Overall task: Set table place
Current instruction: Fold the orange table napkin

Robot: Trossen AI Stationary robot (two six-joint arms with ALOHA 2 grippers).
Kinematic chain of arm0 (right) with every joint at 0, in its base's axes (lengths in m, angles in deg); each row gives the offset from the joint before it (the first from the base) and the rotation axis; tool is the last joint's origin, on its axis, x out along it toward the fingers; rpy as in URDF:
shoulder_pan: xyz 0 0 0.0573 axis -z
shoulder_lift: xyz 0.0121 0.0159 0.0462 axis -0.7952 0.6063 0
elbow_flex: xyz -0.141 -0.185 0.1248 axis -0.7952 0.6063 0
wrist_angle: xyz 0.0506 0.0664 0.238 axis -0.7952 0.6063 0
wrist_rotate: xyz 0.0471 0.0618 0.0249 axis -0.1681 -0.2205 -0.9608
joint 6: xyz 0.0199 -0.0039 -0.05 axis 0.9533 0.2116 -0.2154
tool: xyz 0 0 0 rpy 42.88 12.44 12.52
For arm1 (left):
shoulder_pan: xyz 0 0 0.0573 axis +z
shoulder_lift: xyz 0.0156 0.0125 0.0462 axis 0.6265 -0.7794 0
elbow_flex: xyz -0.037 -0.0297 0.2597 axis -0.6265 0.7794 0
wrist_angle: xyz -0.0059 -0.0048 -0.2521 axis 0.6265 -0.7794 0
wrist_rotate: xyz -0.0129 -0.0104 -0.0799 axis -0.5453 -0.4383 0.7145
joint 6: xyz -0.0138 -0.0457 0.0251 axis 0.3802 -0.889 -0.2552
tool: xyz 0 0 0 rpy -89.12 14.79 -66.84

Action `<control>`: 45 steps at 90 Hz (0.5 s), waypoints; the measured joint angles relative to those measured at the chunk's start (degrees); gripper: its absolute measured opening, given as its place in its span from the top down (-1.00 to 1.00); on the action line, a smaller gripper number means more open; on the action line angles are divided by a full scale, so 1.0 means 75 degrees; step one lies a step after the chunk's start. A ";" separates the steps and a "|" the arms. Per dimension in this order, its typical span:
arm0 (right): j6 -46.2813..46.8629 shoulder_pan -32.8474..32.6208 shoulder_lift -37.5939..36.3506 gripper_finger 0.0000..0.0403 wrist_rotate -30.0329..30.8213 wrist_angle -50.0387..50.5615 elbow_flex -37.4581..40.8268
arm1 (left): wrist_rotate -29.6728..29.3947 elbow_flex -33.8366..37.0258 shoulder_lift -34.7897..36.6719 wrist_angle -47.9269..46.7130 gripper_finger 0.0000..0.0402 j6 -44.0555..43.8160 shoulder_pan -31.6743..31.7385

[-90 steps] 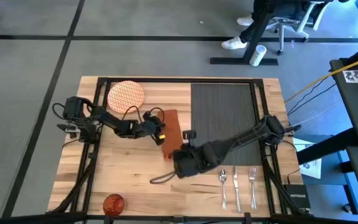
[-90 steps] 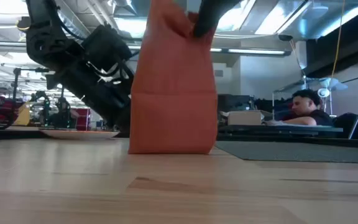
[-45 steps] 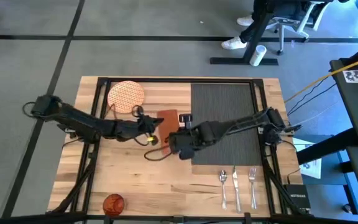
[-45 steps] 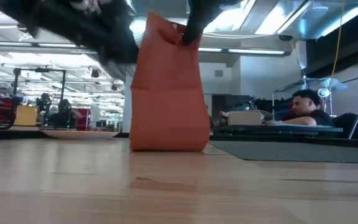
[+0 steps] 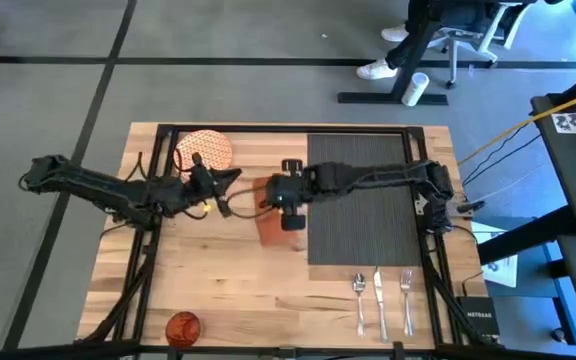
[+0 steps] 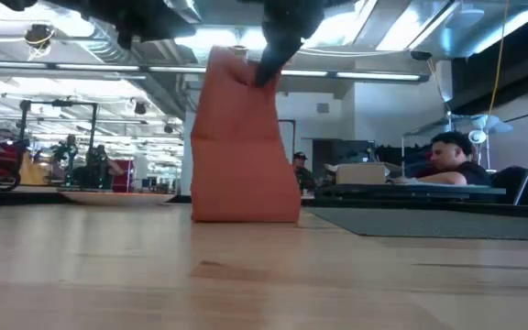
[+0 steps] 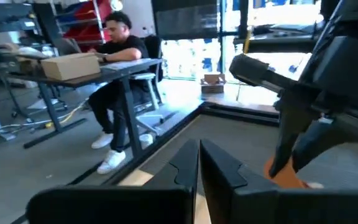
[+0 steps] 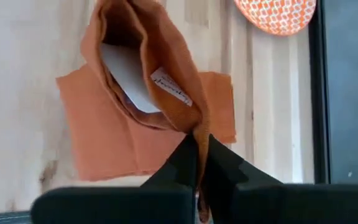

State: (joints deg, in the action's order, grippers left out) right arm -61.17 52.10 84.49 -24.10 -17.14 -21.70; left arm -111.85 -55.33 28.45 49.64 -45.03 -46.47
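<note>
Napkin (image 5: 273,222) held by its top edge, clamped in right pincer (image 8: 199,163), lower end trailing on worktop (image 5: 218,285) just beside placemat (image 5: 360,195); to be lowered flat gradually; left pincer (image 7: 199,163), fingers together, near plate (image 5: 203,149).

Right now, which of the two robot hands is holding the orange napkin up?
The right hand, pinching the napkin by its top fold beside the placemat. The left hand is shut on nothing, near the plate.
</note>
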 joint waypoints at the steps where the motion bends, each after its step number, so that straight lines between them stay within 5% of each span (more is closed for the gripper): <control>1: -0.0010 0.0037 0.0000 1.00 -0.0006 -0.0046 0.0019 | 0.0000 0.0000 0.0008 -0.0006 1.00 0.0016 0.0023; 45: -0.0192 0.1003 -0.0003 1.00 -0.1540 -0.1491 0.1166 | 0.0023 0.0000 0.0024 -0.0541 1.00 -0.0088 0.0415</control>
State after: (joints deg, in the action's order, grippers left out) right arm -62.62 59.62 84.47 -35.64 -28.32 -12.95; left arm -111.68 -55.33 28.64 45.59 -45.68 -43.35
